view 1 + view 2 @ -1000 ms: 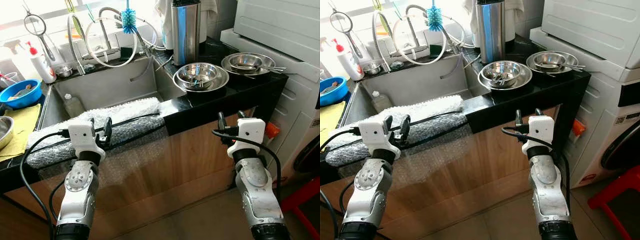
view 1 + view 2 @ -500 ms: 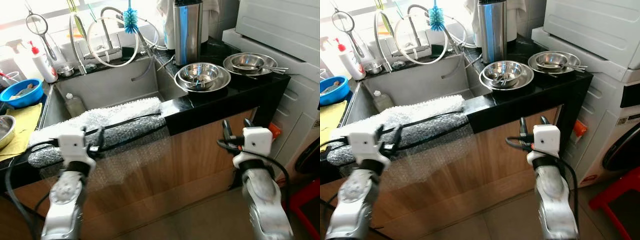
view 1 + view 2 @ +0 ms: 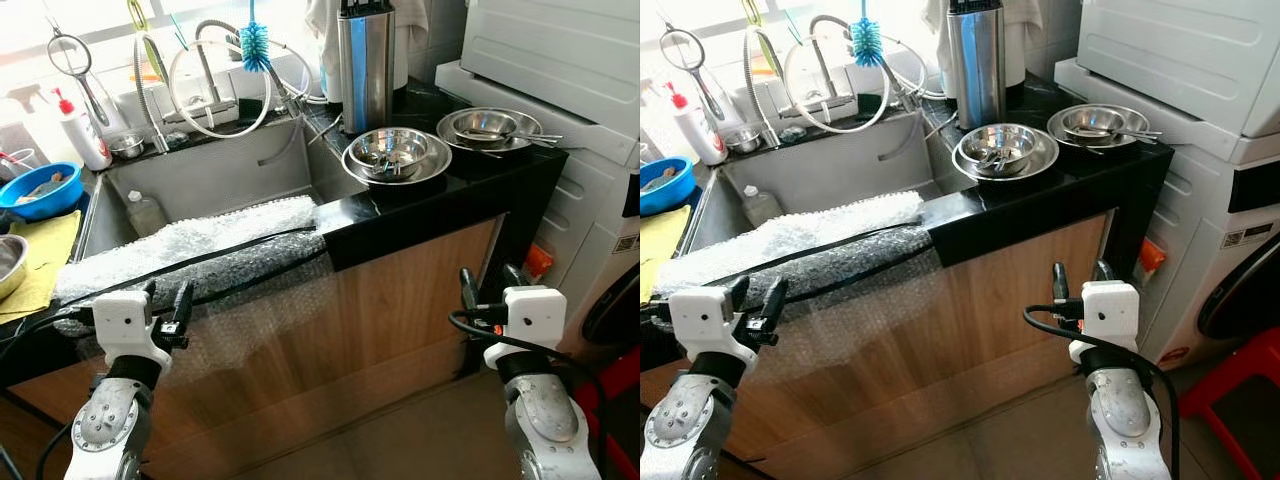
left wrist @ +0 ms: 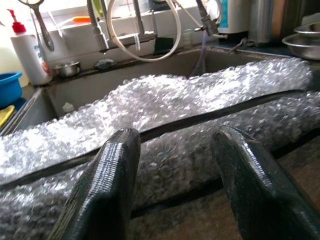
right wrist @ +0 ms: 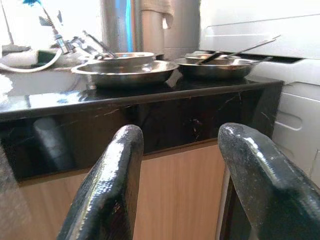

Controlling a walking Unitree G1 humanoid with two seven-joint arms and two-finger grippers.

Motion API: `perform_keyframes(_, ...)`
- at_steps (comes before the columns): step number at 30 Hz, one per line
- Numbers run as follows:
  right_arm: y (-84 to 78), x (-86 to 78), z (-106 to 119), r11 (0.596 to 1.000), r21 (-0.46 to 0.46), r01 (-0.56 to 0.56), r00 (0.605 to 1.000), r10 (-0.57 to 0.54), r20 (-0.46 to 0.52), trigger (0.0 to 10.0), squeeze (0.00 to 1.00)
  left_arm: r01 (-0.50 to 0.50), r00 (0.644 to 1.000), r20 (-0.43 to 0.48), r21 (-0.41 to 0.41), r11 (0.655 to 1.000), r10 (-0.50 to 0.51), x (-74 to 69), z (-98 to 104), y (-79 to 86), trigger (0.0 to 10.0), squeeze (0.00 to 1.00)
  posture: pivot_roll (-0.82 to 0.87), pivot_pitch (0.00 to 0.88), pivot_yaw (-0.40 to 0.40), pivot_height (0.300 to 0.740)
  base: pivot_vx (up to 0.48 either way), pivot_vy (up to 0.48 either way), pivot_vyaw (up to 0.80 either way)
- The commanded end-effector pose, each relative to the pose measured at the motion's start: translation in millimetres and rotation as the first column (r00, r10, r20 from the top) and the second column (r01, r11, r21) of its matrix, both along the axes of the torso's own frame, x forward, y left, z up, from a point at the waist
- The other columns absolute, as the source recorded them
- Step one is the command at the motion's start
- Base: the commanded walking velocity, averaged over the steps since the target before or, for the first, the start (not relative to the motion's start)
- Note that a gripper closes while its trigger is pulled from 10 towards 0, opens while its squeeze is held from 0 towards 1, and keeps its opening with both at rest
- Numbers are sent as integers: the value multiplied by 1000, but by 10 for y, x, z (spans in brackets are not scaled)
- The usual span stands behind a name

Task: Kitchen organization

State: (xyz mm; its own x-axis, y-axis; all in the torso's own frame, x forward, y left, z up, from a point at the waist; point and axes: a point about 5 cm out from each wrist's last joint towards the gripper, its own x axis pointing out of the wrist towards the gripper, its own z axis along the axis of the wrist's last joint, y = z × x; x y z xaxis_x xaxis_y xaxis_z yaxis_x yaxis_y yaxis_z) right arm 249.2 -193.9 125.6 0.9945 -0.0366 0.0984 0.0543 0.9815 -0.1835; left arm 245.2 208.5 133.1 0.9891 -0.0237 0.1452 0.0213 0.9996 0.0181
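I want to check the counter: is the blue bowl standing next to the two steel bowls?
No, the blue bowl stands left of the sink, the steel bowls right of it.

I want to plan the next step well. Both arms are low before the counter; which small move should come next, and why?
Probably raise the right pincer toward the steel bowls on the black counter. Both pincers are open and empty, the right one below the counter edge, and the left pincer faces bubble wrap over the sink edge, which offers nothing to tidy.
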Motion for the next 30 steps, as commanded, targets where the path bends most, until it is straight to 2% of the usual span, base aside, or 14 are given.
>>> perform_keyframes(1, 58, 28, 23, 1000, 15, -5, 1000, 5, 9, 10000, 0, 5, 1000, 10, 6, 1000, -5, 38, 59, 14, 10000, 0, -102, 0, 173, 740, 0, 0, 0)
perform_keyframes(15, 124, -23, -39, 999, 38, 7, 1000, -7, -4, 10000, 0, 22, 1000, -1, -2, 1000, -22, 104, 45, -26, 10000, 0, -128, 0, 212, 740, 0, 0, 0)
perform_keyframes(20, 74, -26, -24, 1000, 21, -2, 1000, 2, -9, 10000, 0, 16, 1000, 3, -18, 1000, -16, 120, 19, -71, 10000, 0, -138, 0, 184, 740, 0, 0, 0)
perform_keyframes(30, 23, -74, -27, 1000, 23, 16, 1000, -16, -9, 10000, 0, 30, 1000, -2, -29, 999, -30, 128, -21, -130, 10000, 0, -160, 0, 180, 740, 0, 0, 0)
